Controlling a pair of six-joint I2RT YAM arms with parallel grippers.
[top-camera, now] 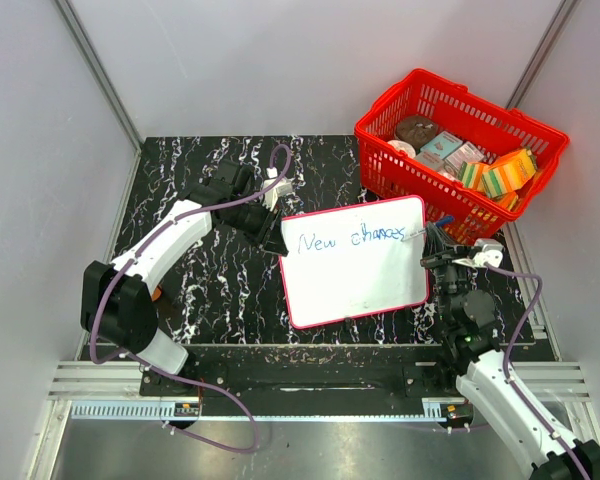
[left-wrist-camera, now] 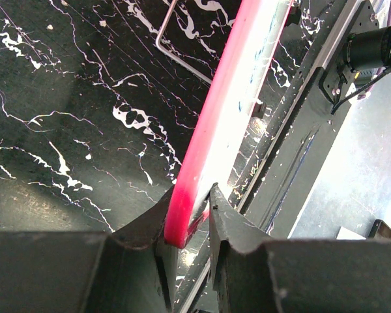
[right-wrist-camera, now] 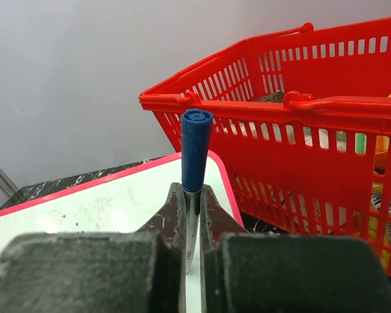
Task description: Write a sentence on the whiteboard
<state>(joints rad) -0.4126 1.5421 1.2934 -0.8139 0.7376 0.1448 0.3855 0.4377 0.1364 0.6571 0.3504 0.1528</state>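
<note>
The whiteboard point(top-camera: 360, 285), white with a thin red rim, is held tilted over the black marbled table. The sentence point(top-camera: 348, 239) reads "New chances" in blue along its top. My left gripper point(top-camera: 277, 240) is shut on the board's left edge. In the left wrist view the red rim point(left-wrist-camera: 208, 130) sits pinched between the jaws of this gripper point(left-wrist-camera: 192, 195). My right gripper point(top-camera: 437, 248) stands at the board's upper right corner, shut on a blue marker point(top-camera: 432, 230). In the right wrist view the marker point(right-wrist-camera: 196, 150) sticks up from the closed right gripper point(right-wrist-camera: 192, 192) over the whiteboard point(right-wrist-camera: 104, 202). Its tip is hidden.
A red basket point(top-camera: 460, 150) with several packets stands at the back right, just beyond the board's corner and close behind the marker point(right-wrist-camera: 313, 150). A bent metal wire point(left-wrist-camera: 176, 59) lies on the table point(top-camera: 210, 290) by the board. Grey walls close in both sides.
</note>
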